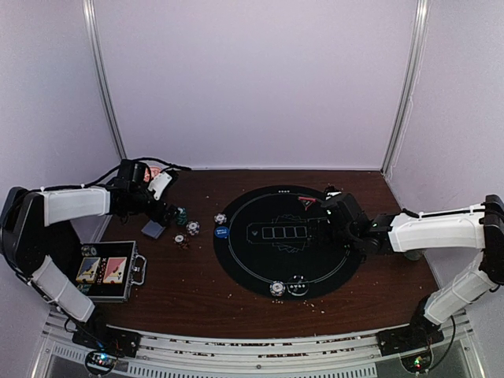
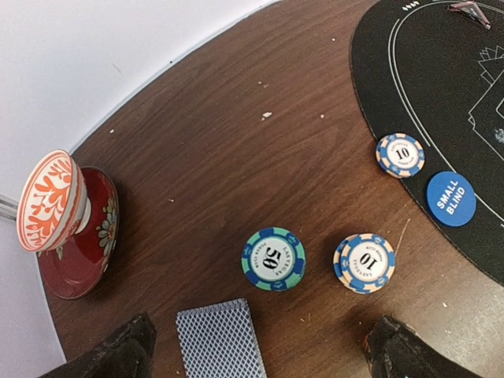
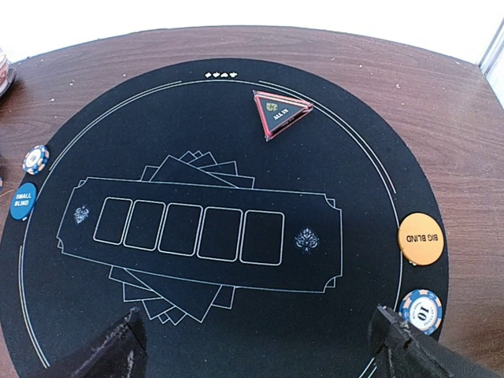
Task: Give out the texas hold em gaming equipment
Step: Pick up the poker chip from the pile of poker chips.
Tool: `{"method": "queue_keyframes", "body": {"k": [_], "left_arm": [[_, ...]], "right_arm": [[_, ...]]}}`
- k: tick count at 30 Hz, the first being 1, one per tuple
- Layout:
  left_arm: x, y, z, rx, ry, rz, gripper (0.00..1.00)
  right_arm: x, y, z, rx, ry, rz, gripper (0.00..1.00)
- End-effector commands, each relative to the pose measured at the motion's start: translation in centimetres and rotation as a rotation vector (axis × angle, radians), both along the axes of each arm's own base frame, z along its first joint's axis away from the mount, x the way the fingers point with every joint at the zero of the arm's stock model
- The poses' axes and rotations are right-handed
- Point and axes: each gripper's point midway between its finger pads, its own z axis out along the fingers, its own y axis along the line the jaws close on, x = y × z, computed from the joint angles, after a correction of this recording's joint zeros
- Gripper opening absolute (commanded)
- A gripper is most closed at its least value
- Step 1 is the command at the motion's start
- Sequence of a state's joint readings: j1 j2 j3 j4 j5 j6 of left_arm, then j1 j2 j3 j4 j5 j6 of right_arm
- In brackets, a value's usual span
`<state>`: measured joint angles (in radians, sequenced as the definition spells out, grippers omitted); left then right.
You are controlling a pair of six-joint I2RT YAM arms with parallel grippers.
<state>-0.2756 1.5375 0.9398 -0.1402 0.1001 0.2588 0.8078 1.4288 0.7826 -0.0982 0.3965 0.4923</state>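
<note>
Left gripper (image 2: 260,350) spread wide over the grey-blue card (image 2: 216,342) and teal chip (image 2: 272,259) on bare wood, right gripper (image 3: 260,350) wide apart above the black mat (image 3: 197,315), orange button (image 3: 420,238) at its rim.

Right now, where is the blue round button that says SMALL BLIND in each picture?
Top view: the blue button sits left of centre, on the left edge of the black mat.
Left wrist view: the blue button is at the far right.
Right wrist view: the blue button is at the far left.
Shared landmark: the 10 chip right beside it.
</note>
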Motion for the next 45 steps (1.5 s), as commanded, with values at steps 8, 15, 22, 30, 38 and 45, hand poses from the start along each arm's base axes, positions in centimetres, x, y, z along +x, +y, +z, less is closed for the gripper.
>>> {"method": "queue_keyframes", "body": {"k": [8, 15, 22, 30, 38, 45], "left_arm": [[3.0, 0.8, 2.0, -0.035, -0.061, 0.021, 0.98], [3.0, -1.0, 2.1, -0.066, 0.003, -0.075, 0.98], [2.5, -1.5, 0.2, -0.063, 0.051, -0.114, 0.98], [3.3, -1.7, -2.2, -0.063, 0.099, -0.110, 0.98], [4.7, -1.4, -3.6, -0.042, 0.099, -0.077, 0.97], [5.3, -1.4, -4.3, -0.040, 0.097, -0.066, 0.93]], "right_arm": [[-0.1, -0.1, 0.4, -0.008, -0.021, 0.004, 1.00], [-0.3, -0.1, 0.8, 0.000, -0.029, 0.007, 1.00], [-0.3, -0.1, 0.9, 0.003, -0.032, 0.010, 1.00], [-0.2, -0.1, 0.6, -0.007, -0.029, 0.005, 1.00], [-0.3, 0.0, 0.7, -0.008, -0.030, 0.008, 1.00], [-0.3, 0.0, 0.7, -0.008, -0.031, 0.007, 1.00]]}}
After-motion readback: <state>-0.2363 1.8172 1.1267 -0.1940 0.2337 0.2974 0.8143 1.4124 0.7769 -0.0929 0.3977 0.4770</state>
